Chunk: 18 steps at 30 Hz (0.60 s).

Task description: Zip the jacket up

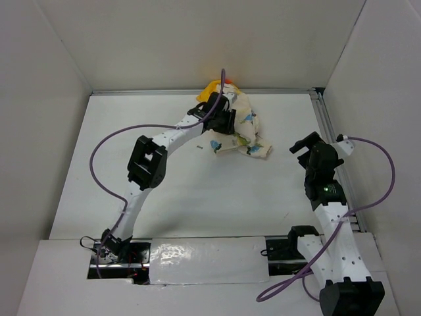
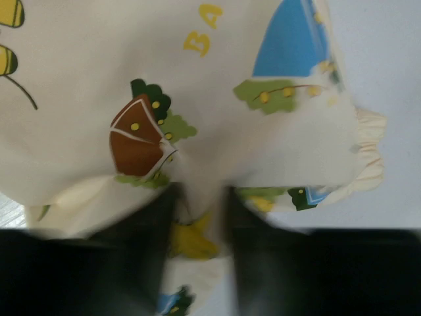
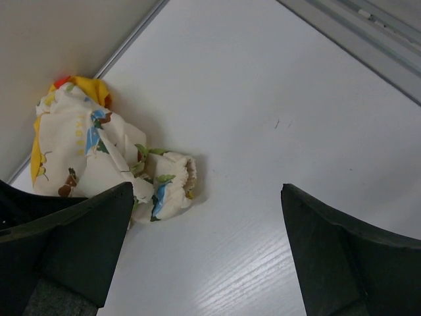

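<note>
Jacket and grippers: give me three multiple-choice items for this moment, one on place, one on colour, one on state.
1. Where on the table does the jacket lie?
A) at its near edge
B) at its far edge
C) at its right edge
2. Which colour is its lining?
A) yellow
B) purple
C) black
3. How is the right gripper?
A) shut on a sleeve
B) shut, empty
C) open, empty

Key: B, it is bunched by the back wall; A, yellow shows at the heap's far side; C, its fingers stand wide apart over bare table.
</note>
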Available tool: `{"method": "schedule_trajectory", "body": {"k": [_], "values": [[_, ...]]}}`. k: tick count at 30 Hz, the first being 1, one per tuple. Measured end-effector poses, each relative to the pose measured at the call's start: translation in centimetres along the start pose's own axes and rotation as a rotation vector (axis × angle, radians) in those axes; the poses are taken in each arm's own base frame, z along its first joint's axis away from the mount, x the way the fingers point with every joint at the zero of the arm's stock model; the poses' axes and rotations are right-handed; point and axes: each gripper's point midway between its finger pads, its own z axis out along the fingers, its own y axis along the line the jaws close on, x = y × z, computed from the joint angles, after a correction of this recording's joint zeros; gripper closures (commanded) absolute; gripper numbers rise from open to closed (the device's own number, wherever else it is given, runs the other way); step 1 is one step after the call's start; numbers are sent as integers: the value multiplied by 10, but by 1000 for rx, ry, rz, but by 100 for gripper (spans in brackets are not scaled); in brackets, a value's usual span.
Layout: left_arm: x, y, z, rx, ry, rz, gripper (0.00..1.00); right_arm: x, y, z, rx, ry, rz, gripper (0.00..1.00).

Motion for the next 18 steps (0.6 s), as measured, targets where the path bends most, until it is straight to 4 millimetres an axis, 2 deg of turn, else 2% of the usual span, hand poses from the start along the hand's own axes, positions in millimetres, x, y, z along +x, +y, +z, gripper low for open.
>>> {"method": "schedule_trajectory", "body": {"k": [1,5,7,9,12,13,14,15,16,18], "values": [[0,2,0,3,3,-7,100,3,-1,1,-1,10,-6,0],[-2,2,-1,12,-18,-1,100,13,-2,5,-2,45,-41,0],[8,7,-14,-7,-13,-2,100,20,-2,9,-2,75,-63,0],[26,11,-39,-19,-7,-9,100,30,-2,13,-8,116,-81,0],[50,22,-107,-32,-17,-63,100,44,2,18,-27,176,-95,0],[47,27,-134,-35,-49,-93,100,50,3,21,-33,201,-98,0],[45,33,-156,-41,-84,-128,90,56,4,22,-39,227,-101,0],[41,40,-177,-49,-123,-163,85,63,6,24,-49,260,-106,0],[40,49,-199,-68,-161,-203,63,71,9,27,-61,296,-110,0],[45,67,-226,-113,-195,-289,41,86,15,31,-84,358,-120,0]]}}
